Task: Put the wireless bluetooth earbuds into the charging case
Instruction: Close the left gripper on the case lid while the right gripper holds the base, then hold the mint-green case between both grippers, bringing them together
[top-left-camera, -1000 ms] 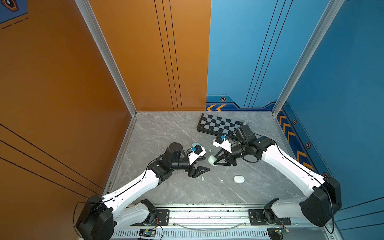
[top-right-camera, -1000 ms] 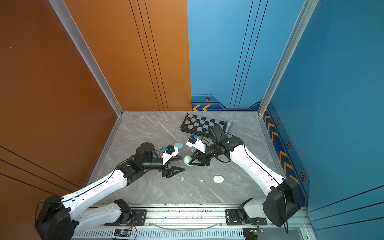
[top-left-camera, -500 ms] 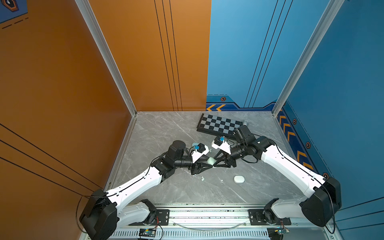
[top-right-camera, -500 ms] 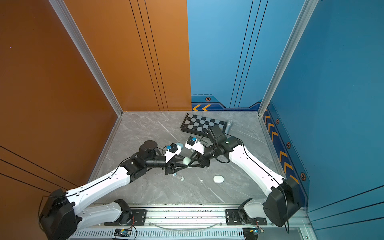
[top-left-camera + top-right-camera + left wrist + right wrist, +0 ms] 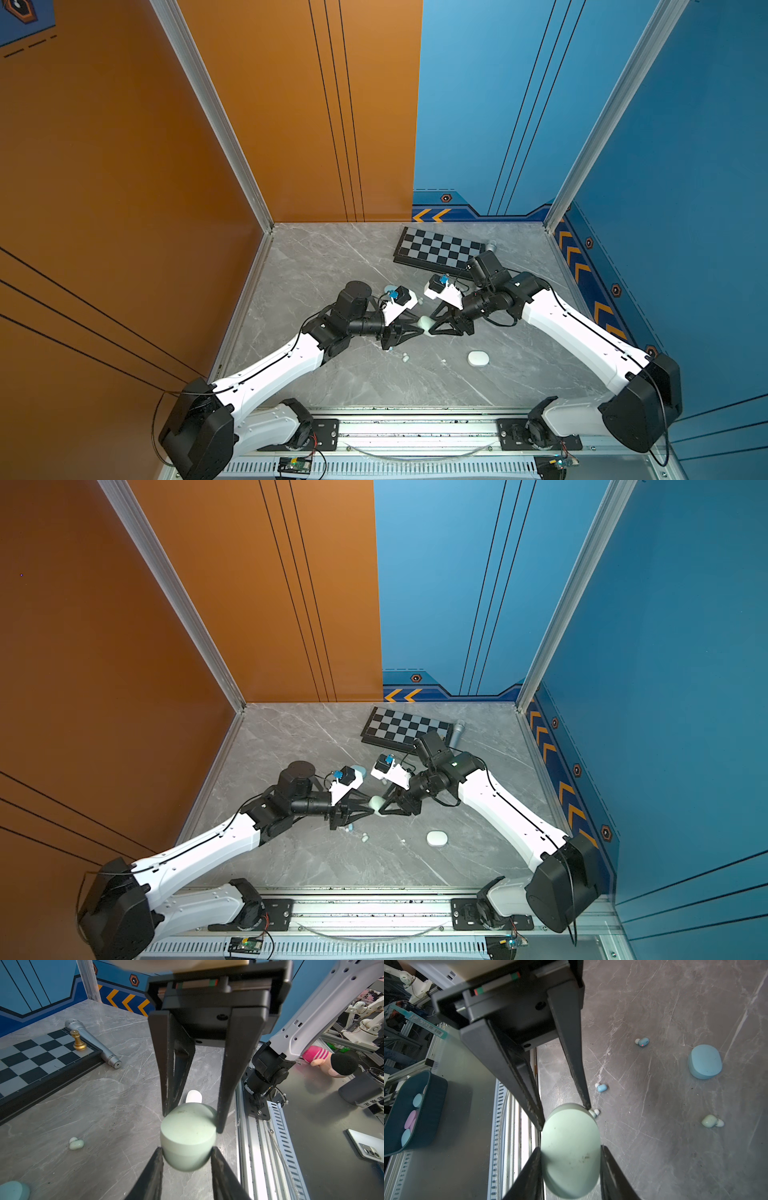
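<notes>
Item: pale green charging case [image 5: 424,322], closed, scuffed, mid-table between the two claws.
Left gripper [image 5: 187,1152]: narrow, fingertips pressed on both sides of the case.
Right gripper [image 5: 571,1150]: narrow, clamped on the same case from the opposite end.
Earbuds [image 5: 601,1087]: loose on the grey marble table [image 5: 332,270]; in both top views a pair lies at 7 o'clock of the held case; a blue bud [image 5: 642,1041] shows a red light; a pale green bud [image 5: 712,1121] lies apart.
Other cases: blue case [image 5: 705,1061] at 10 o'clock, white case [image 5: 478,358] at 4 o'clock.
Writing: barcode label on a teal tube [image 5: 421,1022] off the table (print too small to read).
Surroundings: chessboard [image 5: 436,251] at 12 o'clock, gold chess piece [image 5: 78,1041] on it, silver microphone [image 5: 91,1043] just beside its edge.
Obstruction: the right arm [image 5: 561,324] covers the board's near corner in both top views; the left gripper's finger and the case partly cover a half-hidden bud [image 5: 595,1112].
</notes>
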